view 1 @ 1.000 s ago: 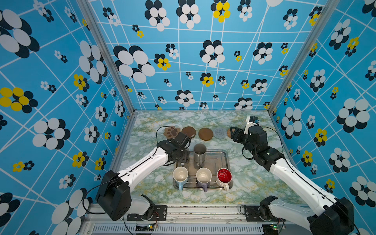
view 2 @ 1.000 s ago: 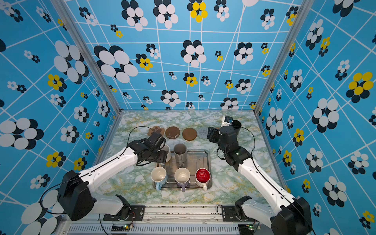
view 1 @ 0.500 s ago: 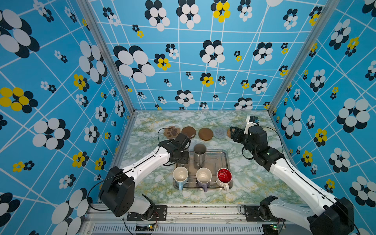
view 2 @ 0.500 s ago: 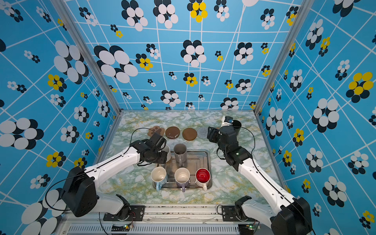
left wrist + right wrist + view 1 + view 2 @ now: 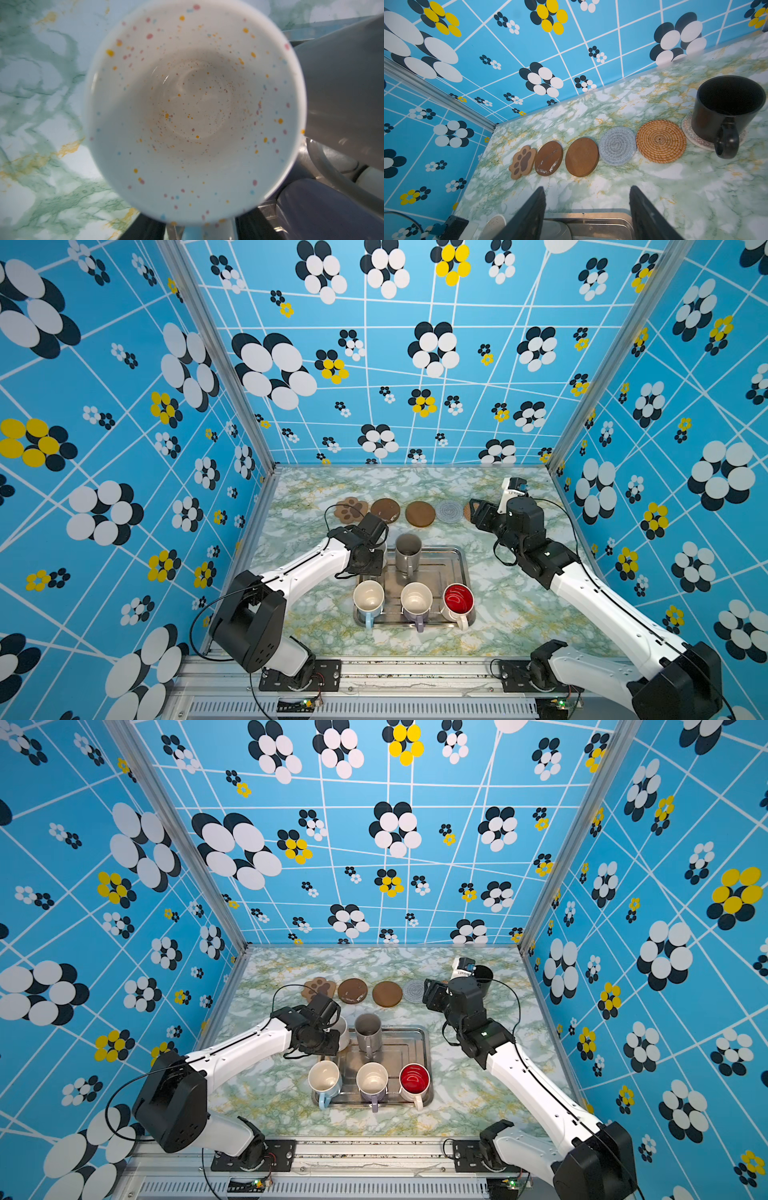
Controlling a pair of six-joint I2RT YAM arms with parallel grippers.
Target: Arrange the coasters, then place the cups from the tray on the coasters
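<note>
3 blue walls patterned with white, black and yellow flowers enclose a green-veined, marble-look tabletop.

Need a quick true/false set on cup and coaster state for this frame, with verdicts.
1. The black mug stands on a pale coaster. True.
2. The rattan coaster has a cup on it. False: it is bare.
3. The right gripper is open and empty. True.
4. The tall grey mug is off the tray. False: it stands in the tray.
5. The red-lined mug is the middle one of the tray's near row. False: the lilac mug is.
</note>
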